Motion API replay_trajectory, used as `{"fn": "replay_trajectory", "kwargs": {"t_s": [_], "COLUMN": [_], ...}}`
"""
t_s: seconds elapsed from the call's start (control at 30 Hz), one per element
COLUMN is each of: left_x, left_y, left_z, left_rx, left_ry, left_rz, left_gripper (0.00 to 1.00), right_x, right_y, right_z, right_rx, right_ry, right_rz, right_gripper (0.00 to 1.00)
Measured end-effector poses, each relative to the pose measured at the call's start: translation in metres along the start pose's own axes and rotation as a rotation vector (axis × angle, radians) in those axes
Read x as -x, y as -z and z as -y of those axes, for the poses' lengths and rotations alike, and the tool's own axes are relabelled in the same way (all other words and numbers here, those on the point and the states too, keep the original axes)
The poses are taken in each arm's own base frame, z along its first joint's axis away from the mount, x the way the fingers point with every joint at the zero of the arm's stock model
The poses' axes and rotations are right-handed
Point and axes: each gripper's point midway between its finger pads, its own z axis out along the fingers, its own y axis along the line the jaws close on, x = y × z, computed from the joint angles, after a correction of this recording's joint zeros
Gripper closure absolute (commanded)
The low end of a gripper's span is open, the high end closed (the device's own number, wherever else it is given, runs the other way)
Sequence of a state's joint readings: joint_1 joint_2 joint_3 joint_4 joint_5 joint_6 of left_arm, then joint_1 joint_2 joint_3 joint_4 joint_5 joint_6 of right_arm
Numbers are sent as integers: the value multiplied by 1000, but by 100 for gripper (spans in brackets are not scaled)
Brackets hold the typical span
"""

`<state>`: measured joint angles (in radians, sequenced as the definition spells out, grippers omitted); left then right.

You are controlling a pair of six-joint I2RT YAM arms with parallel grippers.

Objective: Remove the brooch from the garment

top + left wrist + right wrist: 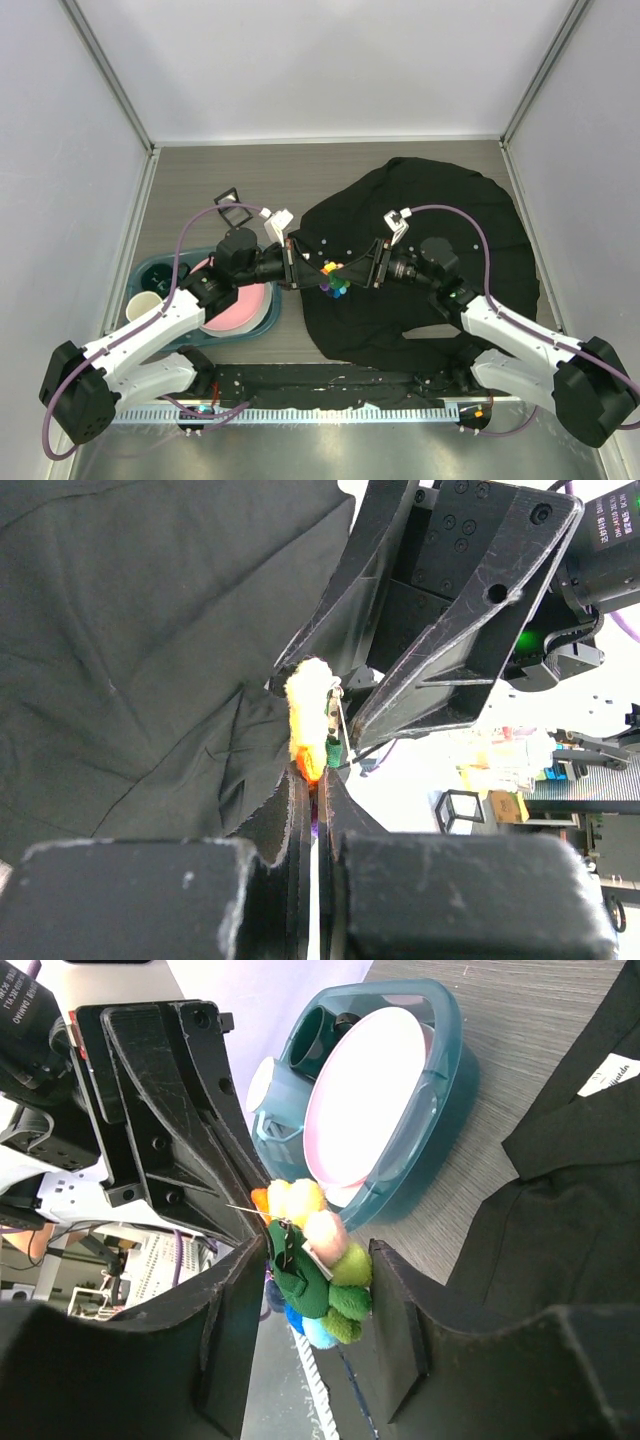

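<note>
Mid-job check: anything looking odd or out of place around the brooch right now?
The brooch has its thin metal pin sticking out bare toward the left hand, seemingly unclasped. The garment lies mostly spread flat.

Multicolour brooch [318, 1272] btw right tool [318, 1258] fingers, left tool [235, 1215] tip at its pin side.

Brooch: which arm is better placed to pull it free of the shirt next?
Right. The right hand straddles the multicoloured flower-shaped brooch, jaws apart either side, so it probably needs to close and pull. The left hand is shut at the brooch's edge, well above the black shirt.
</note>
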<state>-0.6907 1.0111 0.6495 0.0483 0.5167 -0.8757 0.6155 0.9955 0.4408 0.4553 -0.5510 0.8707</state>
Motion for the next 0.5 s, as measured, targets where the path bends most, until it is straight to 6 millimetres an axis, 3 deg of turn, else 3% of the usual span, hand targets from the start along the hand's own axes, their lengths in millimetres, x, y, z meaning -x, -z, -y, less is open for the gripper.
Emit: {"fn": "replay_trajectory", "kwargs": {"t_s": [0.5], "left_x": [-1], "left_y": [1], "left_z": [0], "left_rx": [1], "left_ry": [6], "left_rz": [-5], "left_gripper": [100], "right_x": [0], "right_y": [-2], "right_z": [1], "right_rx": [10], "right_ry": [2], "right_rz": [2], "right_gripper": [87]}}
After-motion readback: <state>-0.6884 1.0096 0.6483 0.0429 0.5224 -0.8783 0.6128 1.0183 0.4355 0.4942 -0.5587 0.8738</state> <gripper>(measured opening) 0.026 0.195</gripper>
